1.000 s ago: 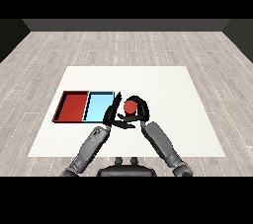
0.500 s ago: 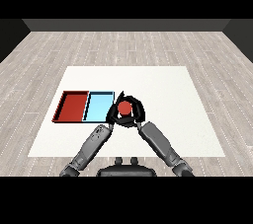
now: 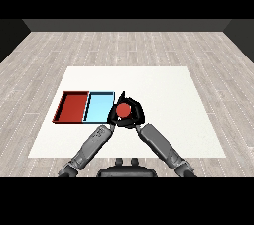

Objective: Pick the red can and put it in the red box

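Your right hand point(image 3: 133, 116) curled round can point(image 3: 122, 110). Red tray point(image 3: 72, 107) lies far left, past blue tray point(image 3: 99, 107); short carry risks wrong tray.

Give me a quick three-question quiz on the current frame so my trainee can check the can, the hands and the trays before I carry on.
1. True or false: the red can already lies inside the red tray.
2. Which hand has its fingers curled round the can? A) right hand B) left hand C) neither
3. Fill in: the tray nearest the can is the ______ tray.

Key
1. False. The can is held at the light blue tray's right edge, not in the red one.
2. A. The left hand sits just beside the can; its fingers are too hidden to judge.
3. Light blue. The red tray lies beyond it, farther left.
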Controlling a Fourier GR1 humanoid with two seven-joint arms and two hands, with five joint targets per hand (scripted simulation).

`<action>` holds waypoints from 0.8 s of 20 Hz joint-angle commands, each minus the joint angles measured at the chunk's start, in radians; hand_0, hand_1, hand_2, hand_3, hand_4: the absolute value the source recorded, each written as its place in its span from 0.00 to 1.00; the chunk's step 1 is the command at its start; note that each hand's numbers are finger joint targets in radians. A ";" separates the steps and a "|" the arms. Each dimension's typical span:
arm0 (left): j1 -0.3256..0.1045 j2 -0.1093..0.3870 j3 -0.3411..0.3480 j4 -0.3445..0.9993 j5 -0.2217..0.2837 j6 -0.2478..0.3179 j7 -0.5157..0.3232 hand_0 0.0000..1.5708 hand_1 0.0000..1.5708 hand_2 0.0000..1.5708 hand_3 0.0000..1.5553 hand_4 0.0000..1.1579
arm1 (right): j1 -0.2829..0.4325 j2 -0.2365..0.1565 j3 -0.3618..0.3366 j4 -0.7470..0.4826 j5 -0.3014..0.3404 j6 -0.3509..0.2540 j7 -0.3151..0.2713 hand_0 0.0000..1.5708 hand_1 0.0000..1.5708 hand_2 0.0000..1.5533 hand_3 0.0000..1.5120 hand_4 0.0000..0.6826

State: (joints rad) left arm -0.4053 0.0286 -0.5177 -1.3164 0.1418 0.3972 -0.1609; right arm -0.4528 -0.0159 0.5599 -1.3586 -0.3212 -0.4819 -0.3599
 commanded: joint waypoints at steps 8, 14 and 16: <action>-0.097 -0.026 -0.113 0.107 0.098 0.183 -0.001 1.00 1.00 0.98 0.94 0.84 | -0.108 0.014 0.001 0.105 -0.098 0.016 -0.061 0.94 0.94 0.93 0.92 0.78; -0.083 -0.025 -0.022 0.030 -0.015 0.145 0.082 1.00 1.00 0.94 0.87 0.74 | -0.138 0.014 0.008 0.091 -0.100 -0.011 -0.039 0.95 0.95 0.93 0.92 0.82; -0.107 -0.022 0.009 0.053 -0.002 0.125 0.084 1.00 1.00 0.95 0.86 0.74 | -0.049 0.005 -0.064 0.060 -0.038 0.089 -0.049 0.97 0.97 0.93 0.92 0.79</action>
State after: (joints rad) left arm -0.4639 0.0488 -0.5458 -1.2772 0.1564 0.5550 -0.1386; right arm -0.5057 -0.0286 0.5456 -1.3264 -0.3681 -0.4641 -0.3857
